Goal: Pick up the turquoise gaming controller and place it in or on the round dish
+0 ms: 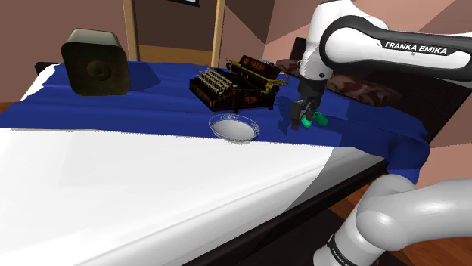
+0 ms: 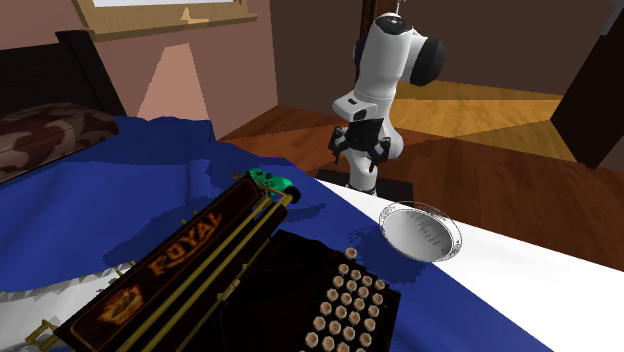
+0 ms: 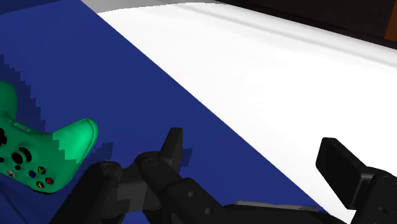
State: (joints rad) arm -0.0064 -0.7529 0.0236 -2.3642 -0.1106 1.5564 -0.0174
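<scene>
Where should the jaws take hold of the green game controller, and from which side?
Probably across the middle of the green game controller, between its two handle lobes, coming down from above: it lies flat and face up on the blue blanket, and the rounded lobes would slip more easily.

Black Royal typewriter [image 1: 231,87] on blue blanket [image 1: 144,102], olive speaker [image 1: 94,63], camouflage pillow [image 2: 40,130], white sheet [image 1: 151,189]
</scene>
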